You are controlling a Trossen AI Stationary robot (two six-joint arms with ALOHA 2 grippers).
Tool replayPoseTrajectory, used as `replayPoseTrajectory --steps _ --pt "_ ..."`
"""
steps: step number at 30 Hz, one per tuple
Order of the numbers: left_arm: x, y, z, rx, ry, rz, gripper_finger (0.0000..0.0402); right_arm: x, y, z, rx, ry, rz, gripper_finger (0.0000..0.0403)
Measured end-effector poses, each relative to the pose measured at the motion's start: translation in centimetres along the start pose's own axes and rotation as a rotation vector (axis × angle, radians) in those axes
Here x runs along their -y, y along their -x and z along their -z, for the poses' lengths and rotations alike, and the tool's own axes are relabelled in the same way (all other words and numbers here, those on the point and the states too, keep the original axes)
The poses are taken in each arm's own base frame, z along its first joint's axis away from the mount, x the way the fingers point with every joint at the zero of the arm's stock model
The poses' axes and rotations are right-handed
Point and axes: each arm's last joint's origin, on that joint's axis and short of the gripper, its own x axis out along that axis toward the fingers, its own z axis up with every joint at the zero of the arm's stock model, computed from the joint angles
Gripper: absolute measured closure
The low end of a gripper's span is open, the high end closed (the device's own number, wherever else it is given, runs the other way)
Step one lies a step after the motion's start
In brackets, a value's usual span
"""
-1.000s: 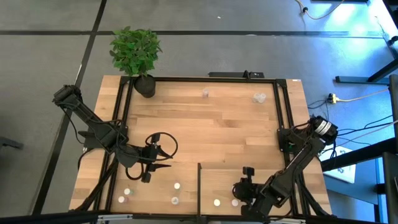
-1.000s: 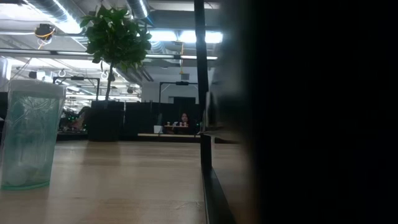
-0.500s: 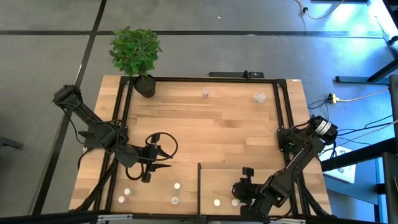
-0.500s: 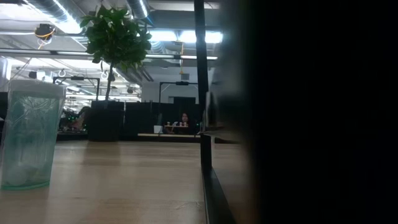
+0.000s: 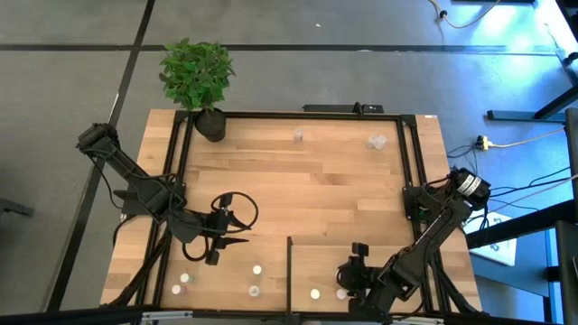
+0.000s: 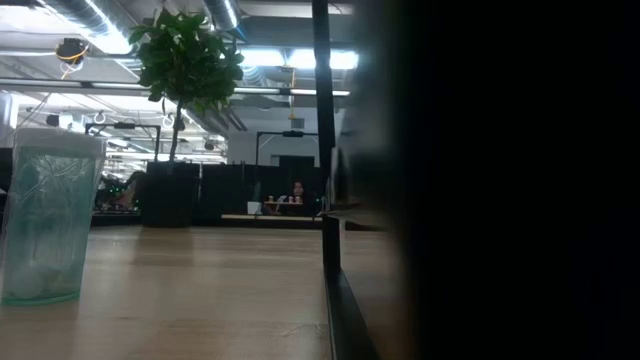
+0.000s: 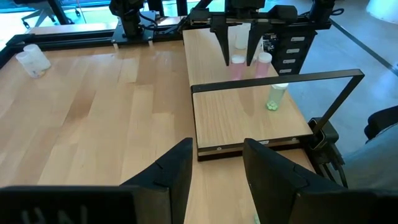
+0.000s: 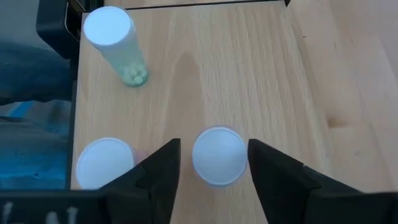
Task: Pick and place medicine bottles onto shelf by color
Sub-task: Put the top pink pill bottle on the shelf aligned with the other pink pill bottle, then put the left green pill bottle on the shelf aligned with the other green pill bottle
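The arms have hardly moved since a second ago: the right gripper (image 5: 358, 264) still hangs over the shelf (image 5: 397, 251), the left gripper (image 5: 228, 244) over the worktop (image 5: 307, 181). The right wrist view shows its spread fingers (image 8: 160, 171) straddling a white-capped bottle (image 8: 219, 155), untouched, with another bottle (image 8: 104, 163) beside it and a green bottle (image 8: 117, 42) farther off. The left wrist view shows the left fingers (image 7: 171, 171) apart and empty.

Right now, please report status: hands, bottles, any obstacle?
Right hand open, straddling a white-capped bottle on the shelf. Left hand open, empty, waiting mid-table. No obstacle seen.
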Motion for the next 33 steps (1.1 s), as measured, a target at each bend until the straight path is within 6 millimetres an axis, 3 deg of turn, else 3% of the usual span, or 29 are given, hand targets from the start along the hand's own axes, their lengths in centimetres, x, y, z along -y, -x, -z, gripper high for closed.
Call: replayPoseTrajectory --steps 20,27,33 --pt "0.0 0.0 0.0 0.001 0.0 0.0 0.0266 -0.3 1.7 -1.5 -0.009 0.013 0.03 0.0192" --pt "0.0 0.0 0.0 0.001 0.0 0.0 0.0266 -0.1 3.7 -3.4 0.086 0.033 0.136 0.0192" --pt "0.0 0.0 0.0 0.001 0.0 0.0 0.0266 -0.2 4.6 -5.5 0.131 0.01 0.123 0.0192"
